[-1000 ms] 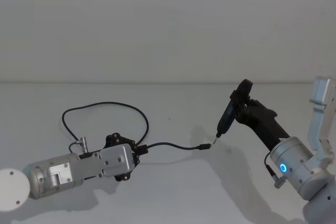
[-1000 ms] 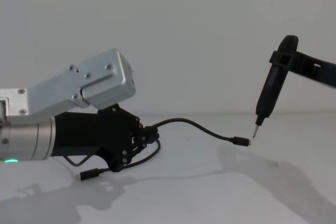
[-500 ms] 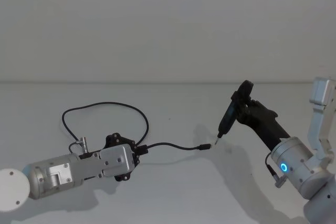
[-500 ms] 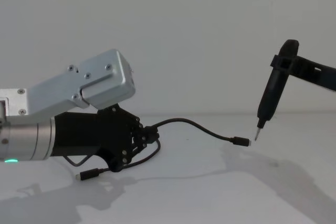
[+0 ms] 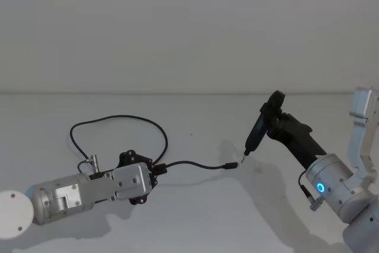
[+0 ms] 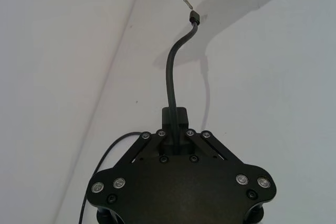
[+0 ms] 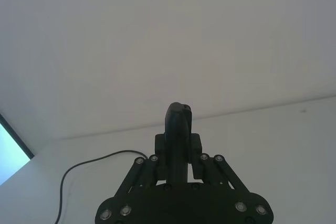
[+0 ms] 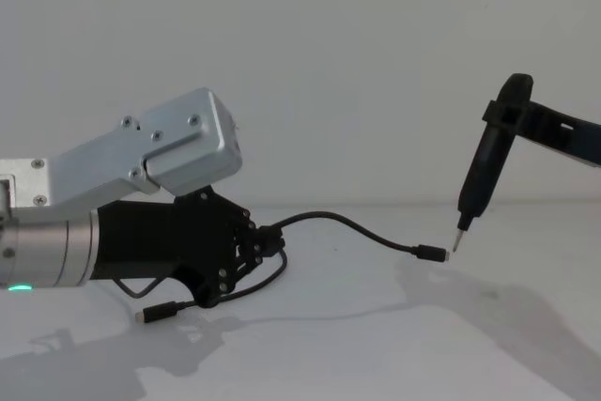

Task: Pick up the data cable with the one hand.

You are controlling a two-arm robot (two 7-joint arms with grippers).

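The left gripper point(image 8: 258, 249) is closed on the data cable point(image 8: 352, 225) near 1 end, the grasp apparently made but the lift not finished, since the rest of the cord lies looped on the table point(image 5: 195, 217), while the right gripper point(image 5: 273, 124) clamps a pen-shaped tool point(image 8: 484, 171) beside the far plug.

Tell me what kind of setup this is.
Probably a bare lab test bench: plain white table, blank wall, just the data cable held by the left gripper and a pen-shaped tool in the right gripper.
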